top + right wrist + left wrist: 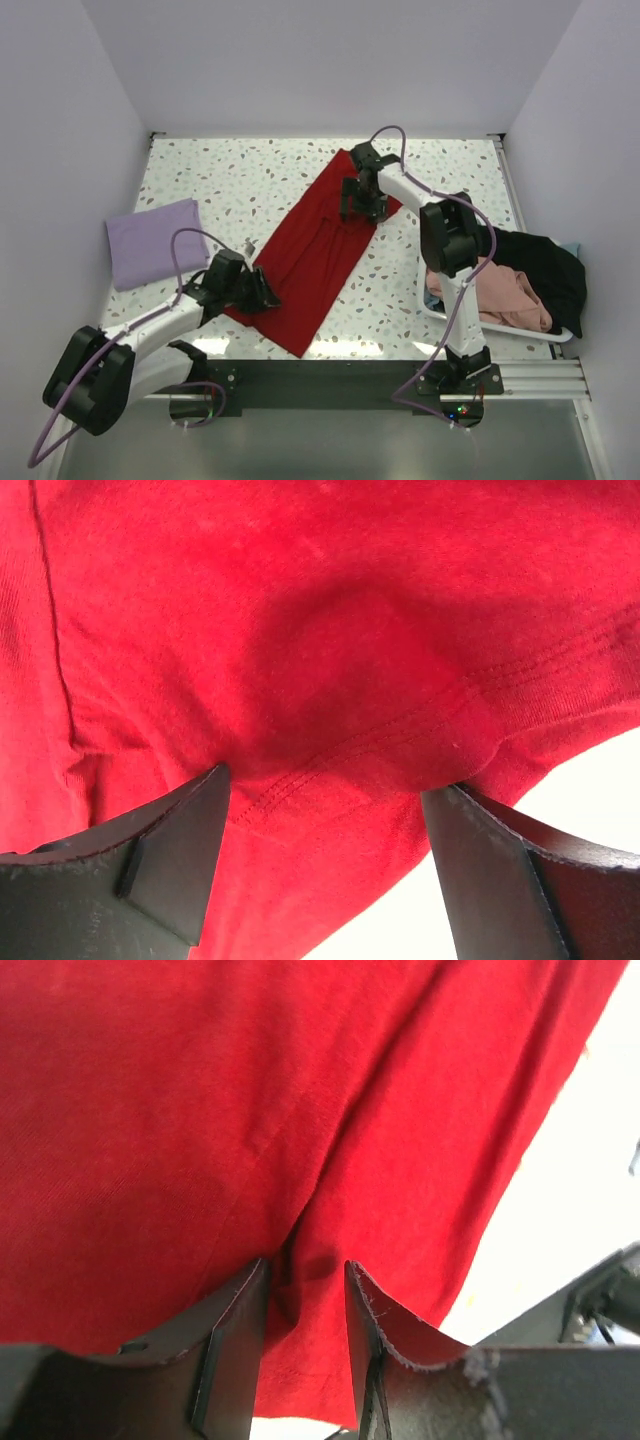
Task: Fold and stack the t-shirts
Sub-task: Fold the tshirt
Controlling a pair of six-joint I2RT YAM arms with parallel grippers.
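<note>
A bright red t-shirt (315, 255) lies folded into a long strip, slanting across the table. My left gripper (262, 290) sits at its near-left edge. In the left wrist view the left gripper (305, 1305) is part open around a bunched fold of the red t-shirt (300, 1110), the hem lying between the fingers. My right gripper (358, 205) rests on the strip's far end. It stands open in the right wrist view, where the right gripper (325, 800) presses on the red t-shirt (330, 650), which bulges between the fingers. A folded lavender t-shirt (155, 240) lies at the left.
A white basket (455, 318) at the right edge holds a black t-shirt (545, 270) and a salmon-pink one (505, 300). The back wall and side walls close in the speckled table (230, 175). A dark rail (330, 375) runs along the near edge.
</note>
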